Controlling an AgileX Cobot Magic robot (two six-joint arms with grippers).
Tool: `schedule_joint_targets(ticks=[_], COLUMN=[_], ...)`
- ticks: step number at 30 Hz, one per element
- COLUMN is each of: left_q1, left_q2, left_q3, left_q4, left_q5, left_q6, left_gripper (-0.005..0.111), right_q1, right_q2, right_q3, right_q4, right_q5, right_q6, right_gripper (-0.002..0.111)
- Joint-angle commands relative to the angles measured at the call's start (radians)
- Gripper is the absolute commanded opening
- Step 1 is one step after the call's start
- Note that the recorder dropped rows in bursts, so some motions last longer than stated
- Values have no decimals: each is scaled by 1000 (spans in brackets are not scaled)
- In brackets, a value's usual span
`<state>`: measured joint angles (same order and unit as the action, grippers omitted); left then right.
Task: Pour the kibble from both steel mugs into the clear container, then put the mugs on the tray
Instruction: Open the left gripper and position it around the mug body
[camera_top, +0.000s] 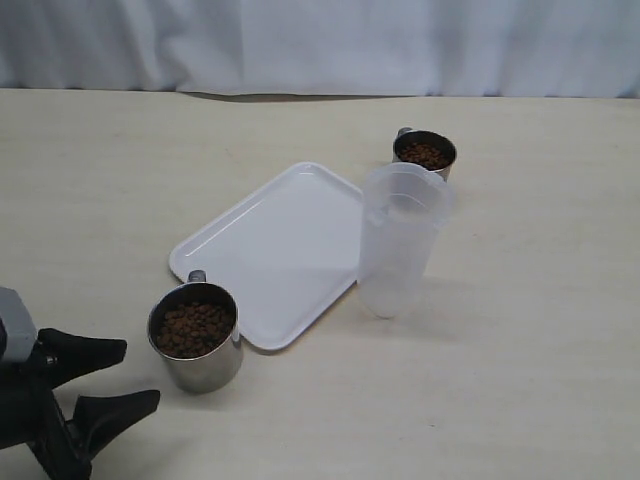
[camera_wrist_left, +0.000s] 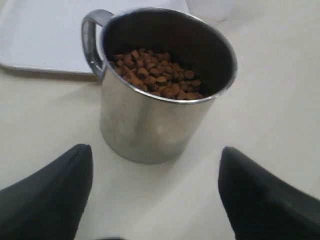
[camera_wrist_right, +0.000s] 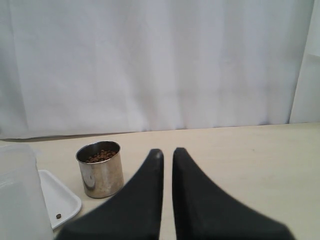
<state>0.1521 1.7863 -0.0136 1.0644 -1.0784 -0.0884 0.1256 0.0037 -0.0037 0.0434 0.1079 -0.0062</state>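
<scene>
The pale table (camera_top: 520, 350) fills most of what I see, with a white curtain (camera_top: 320, 40) hanging along its far edge. The tray (camera_top: 280, 250) lies flat near the middle, turned at an angle to the table's edge. The clear container (camera_top: 400, 240) stands upright on the table just beside the tray's right-hand edge in the exterior view. The far mug (camera_top: 425, 152) sits behind the container, close to it, handle pointing away to the left. The near mug (camera_top: 195, 340) stands upright just off the tray's nearest corner, its handle turned toward the tray. My left claw (camera_top: 140, 374) is low over the table, just beside that near mug, jaws half open. My left wrist camera shows the mug in front of the gap between my two fingers (camera_wrist_left: 50, 195), with bare table between it and each tip, so I grip nothing. My right claw (camera_wrist_right: 167, 151) is closed, its tips almost together with nothing between them, aimed toward the curtain, the far mug well off to one side. Brown kibble (camera_wrist_left: 150, 75) lies in both mugs. A lone pellet (camera_wrist_right: 58, 216) rests on the tray's corner.
</scene>
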Motion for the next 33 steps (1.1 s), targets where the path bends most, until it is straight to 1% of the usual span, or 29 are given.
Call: schedule_joint_targets(ticks=[1, 2, 3, 4, 5, 6, 13, 19, 25, 33], left_q1=[-111, -123, -143, -149, -153, -153, -153, -153, -153, -153], left_q2=[1, 1, 1, 1, 1, 1, 1, 1, 1, 1], left_q3=[-1, -1, -1, -1, -1, -1, -1, -1, -1, -1], left_q4=[-100, -140, -213, -232, -238, -238, -247, -308, -254, -269], left_q5=[22, 27, 26, 23, -5, -45, -104, -82, -109, -127], left_q6=[9, 9, 9, 9, 22, 39, 57, 57, 58, 72], left_gripper=[52, 54, 61, 64, 70, 72, 72, 72, 72, 72], right_q1=[-6, -6, -6, -6, -6, -6, -6, -6, -6, -6], right_q2=[-4, -4, -4, -4, -4, -4, -4, -4, -4, -4], right_q3=[4, 4, 4, 4, 4, 4, 4, 4, 4, 4], right_q4=[5, 5, 5, 5, 5, 5, 5, 5, 5, 5], right_q5=[1, 1, 1, 1, 1, 1, 1, 1, 1, 1], right_q6=[-3, -3, -3, -3, -3, -3, -3, -3, -3, -3], right_gripper=[5, 5, 5, 5, 5, 5, 5, 5, 5, 5])
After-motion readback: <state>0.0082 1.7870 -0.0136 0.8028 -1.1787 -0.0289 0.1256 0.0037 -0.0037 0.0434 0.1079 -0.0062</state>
